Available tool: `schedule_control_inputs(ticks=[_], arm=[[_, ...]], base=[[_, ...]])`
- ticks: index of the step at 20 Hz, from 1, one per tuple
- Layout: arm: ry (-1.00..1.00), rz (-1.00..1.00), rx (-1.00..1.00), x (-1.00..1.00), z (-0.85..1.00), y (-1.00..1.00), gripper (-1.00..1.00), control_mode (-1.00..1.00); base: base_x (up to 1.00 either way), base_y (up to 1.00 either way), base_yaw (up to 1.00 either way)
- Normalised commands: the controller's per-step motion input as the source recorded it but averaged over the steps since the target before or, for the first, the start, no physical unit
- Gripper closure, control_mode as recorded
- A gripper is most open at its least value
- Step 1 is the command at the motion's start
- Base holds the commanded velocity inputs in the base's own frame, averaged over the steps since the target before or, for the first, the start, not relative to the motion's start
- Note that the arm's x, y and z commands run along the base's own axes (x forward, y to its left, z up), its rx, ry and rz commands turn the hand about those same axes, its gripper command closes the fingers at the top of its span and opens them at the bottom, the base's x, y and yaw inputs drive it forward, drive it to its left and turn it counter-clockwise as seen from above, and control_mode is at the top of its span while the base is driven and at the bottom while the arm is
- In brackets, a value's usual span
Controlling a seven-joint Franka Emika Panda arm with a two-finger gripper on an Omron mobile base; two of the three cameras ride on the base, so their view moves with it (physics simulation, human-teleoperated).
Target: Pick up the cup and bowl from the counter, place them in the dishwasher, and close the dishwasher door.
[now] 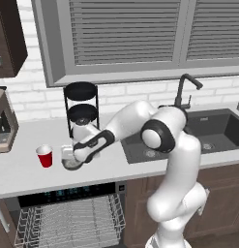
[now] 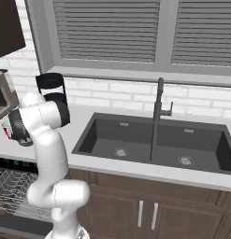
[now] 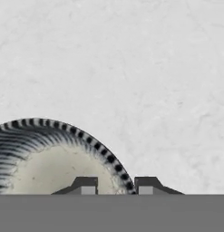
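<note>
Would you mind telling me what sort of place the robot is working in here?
A home kitchen, rendered in simulation: a light counter with a dark double sink and tap, an open dishwasher showing wire racks below, and brown wood cabinets beneath a shuttered window.

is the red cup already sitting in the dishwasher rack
No, the red cup stands upright on the counter, above the open dishwasher rack, which holds no dishes.
</note>
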Motion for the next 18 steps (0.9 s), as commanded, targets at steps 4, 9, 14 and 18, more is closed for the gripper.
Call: schedule_control_inputs(ticks=[4, 9, 14, 18], arm=[[-0.07, -0.11, 0.15, -0.73, 0.21, -0.42, 1.0, -1.0], [-0.13, -0.05, 0.17, -0.98, 0.47, -0.45, 1.0, -1.0], [-0.07, 0.0, 0.12, -1.0, 0.44, -0.48, 1.0, -1.0], [0.0, 0.0, 0.02, -1.0, 0.1, -0.49, 1.0, -1.0]], base=[[0.0, 0.0, 0.0], [0.0, 0.0, 0.0], [0.0, 0.0, 0.0], [0.0, 0.0, 0.0]])
